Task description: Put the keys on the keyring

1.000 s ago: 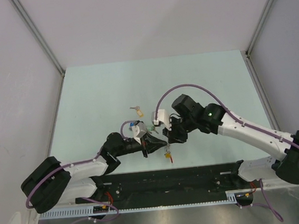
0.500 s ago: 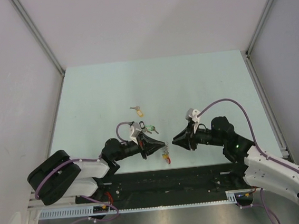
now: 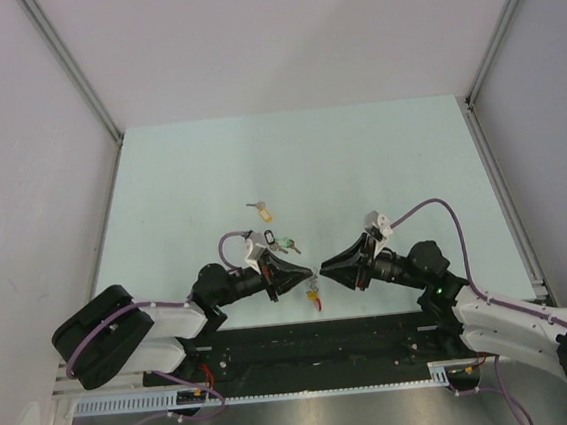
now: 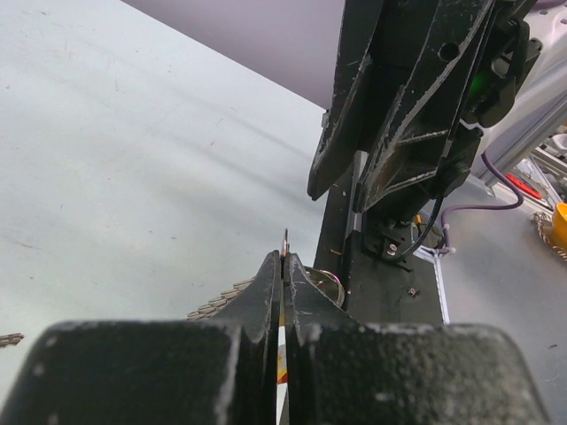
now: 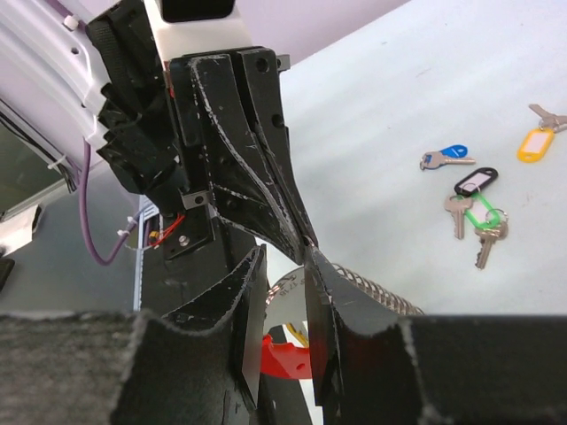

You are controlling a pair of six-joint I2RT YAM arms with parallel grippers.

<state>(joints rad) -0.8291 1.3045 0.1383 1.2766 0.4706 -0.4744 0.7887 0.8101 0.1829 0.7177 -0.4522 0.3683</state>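
My left gripper (image 3: 304, 275) is shut on the keyring (image 3: 315, 295), which hangs from its tips near the table's front edge. In the left wrist view the jaws (image 4: 284, 264) pinch the thin metal ring, and the grey coil (image 4: 220, 306) shows to the left. My right gripper (image 3: 322, 268) is open, tip to tip with the left one. In the right wrist view its jaws (image 5: 285, 257) stand on either side of the red arc (image 5: 288, 358) and coil (image 5: 383, 298), without touching them. Blue (image 5: 447, 158), black-tagged (image 5: 476, 181), green (image 5: 485, 215) and yellow (image 5: 532, 144) keys lie on the table.
A beige-yellow key (image 3: 261, 211) lies farthest back, with the black-tagged key (image 3: 269, 238) and the green one (image 3: 287, 243) just behind the left gripper. A black base rail (image 3: 326, 337) runs along the near edge. White walls enclose the pale green table (image 3: 359, 165).
My right arm has swung from above the left gripper round to the right and now comes in low, with its tips nearer the keyring. The left arm pulled back slightly.
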